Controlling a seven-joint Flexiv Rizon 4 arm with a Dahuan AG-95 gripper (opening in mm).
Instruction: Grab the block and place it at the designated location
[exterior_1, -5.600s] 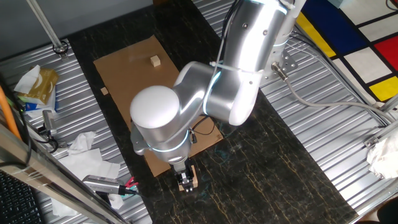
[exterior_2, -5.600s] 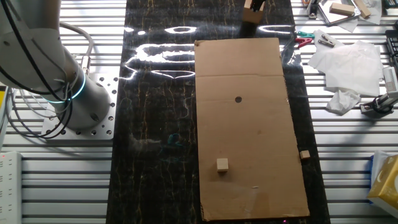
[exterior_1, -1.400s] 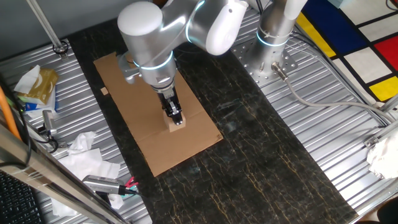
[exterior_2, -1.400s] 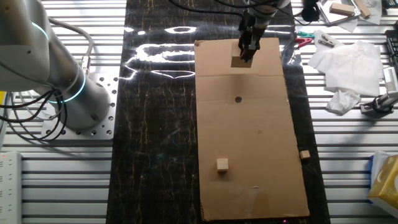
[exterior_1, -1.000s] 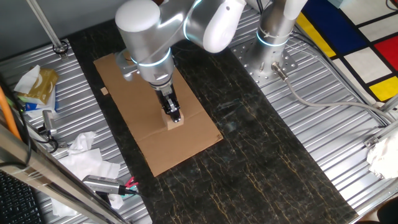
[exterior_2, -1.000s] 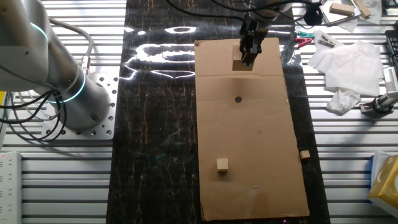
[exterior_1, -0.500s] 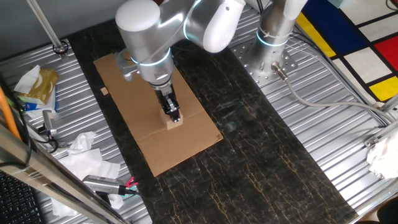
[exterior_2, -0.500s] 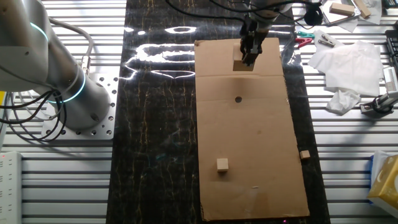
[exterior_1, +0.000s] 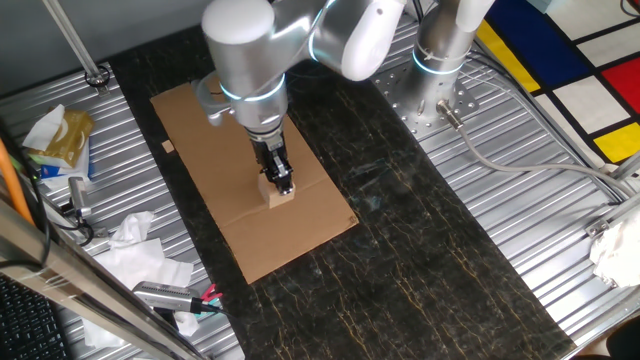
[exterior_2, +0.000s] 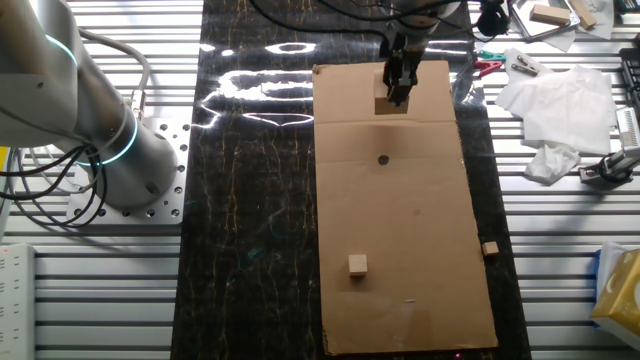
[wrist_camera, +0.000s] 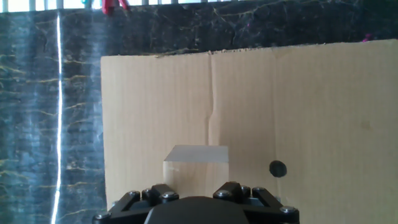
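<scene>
The block, a pale tan wooden cube, is between my gripper's fingers at the far end of the brown cardboard sheet. My gripper points straight down and is shut on it. In the one fixed view the gripper holds the block low over the cardboard. The black dot lies bare on the sheet, a short way from the block. In the hand view the block sits just above the gripper body, with the dot to its right.
A much smaller tan cube rests on the near part of the cardboard. A tiny tan chip lies just off its edge. Crumpled tissue and tools lie on the metal table beside it. The robot base stands on the other side.
Since 5.6 s ago the gripper has carried the block from the black tabletop onto the cardboard. In the last half second it shifted only slightly and the arm's elbow swung a little.
</scene>
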